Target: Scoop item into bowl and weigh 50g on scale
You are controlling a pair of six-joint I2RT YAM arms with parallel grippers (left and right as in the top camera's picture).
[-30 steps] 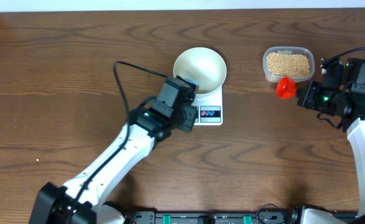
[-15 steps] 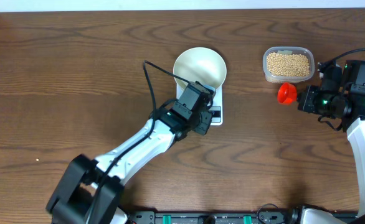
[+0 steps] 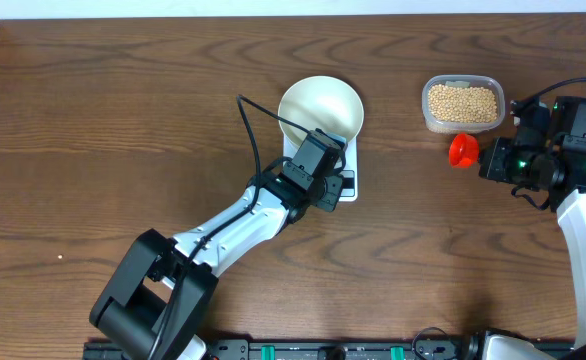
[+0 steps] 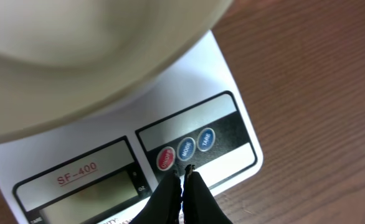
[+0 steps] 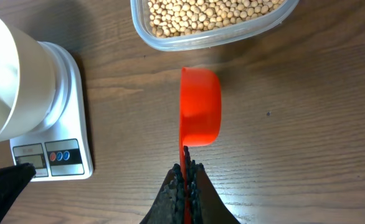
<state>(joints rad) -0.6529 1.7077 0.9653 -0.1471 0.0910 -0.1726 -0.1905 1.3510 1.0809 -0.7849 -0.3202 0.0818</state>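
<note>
The white bowl (image 3: 320, 108) stands empty on the small white scale (image 3: 349, 158). My left gripper (image 3: 337, 184) is shut, and its tips (image 4: 184, 171) rest at the scale's round buttons (image 4: 185, 148), beside the grey display (image 4: 89, 193). The beans (image 3: 463, 102) fill a clear tub at the back right. Just in front of that tub, my right gripper (image 3: 480, 155) is shut on the handle of a red scoop (image 5: 200, 106), which is empty and hangs over the wood. The tub's beans (image 5: 213, 15) lie just beyond the scoop's cup.
The clear tub (image 3: 427, 112) sits well right of the scale, with bare wood between them. In the right wrist view the scale (image 5: 58, 155) and the bowl (image 5: 2, 81) are at the far left. A black cable (image 3: 248, 120) arcs off the left arm.
My left arm has swung right and down, bringing its shut tips from beside the scale onto its button panel. The right gripper and scoop have barely shifted.
</note>
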